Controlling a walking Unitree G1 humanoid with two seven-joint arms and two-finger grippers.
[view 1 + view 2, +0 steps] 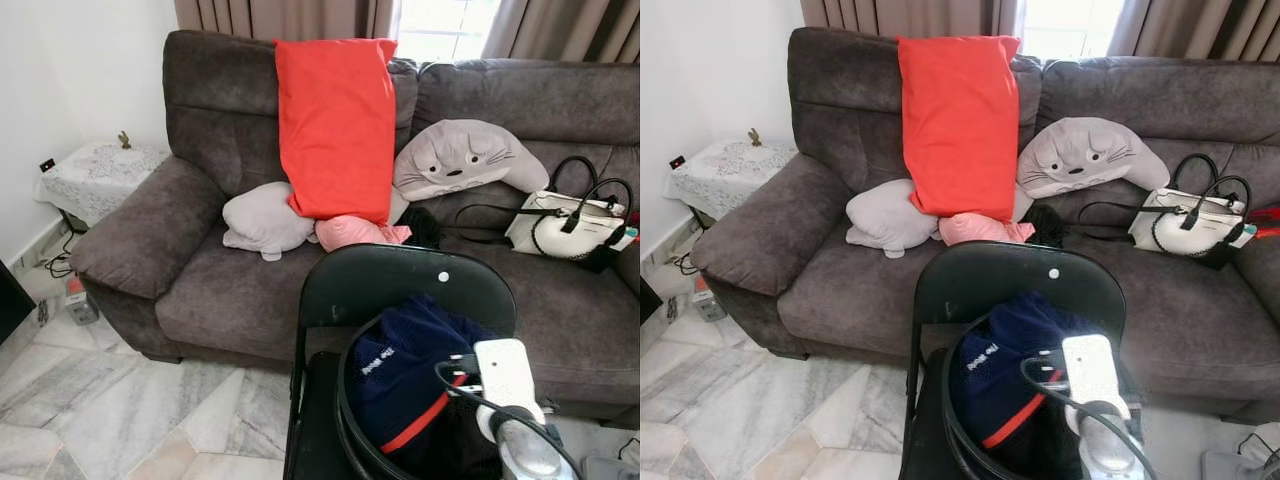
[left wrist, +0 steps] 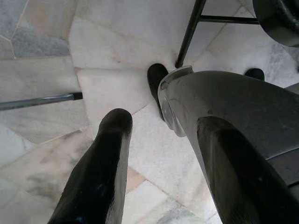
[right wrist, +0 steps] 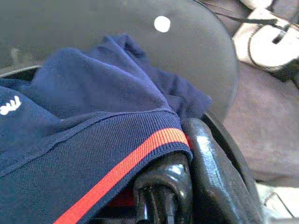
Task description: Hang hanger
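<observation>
Right hand (image 3: 170, 186) is at the navy garment (image 1: 405, 360) in the black basket (image 1: 350, 420), while the left hand (image 2: 154, 177) hangs released.

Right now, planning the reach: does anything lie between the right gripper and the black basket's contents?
Yes. A navy blue garment with a red stripe is heaped over the round black basket, directly before the right gripper; whatever lies beneath is hidden.
</observation>
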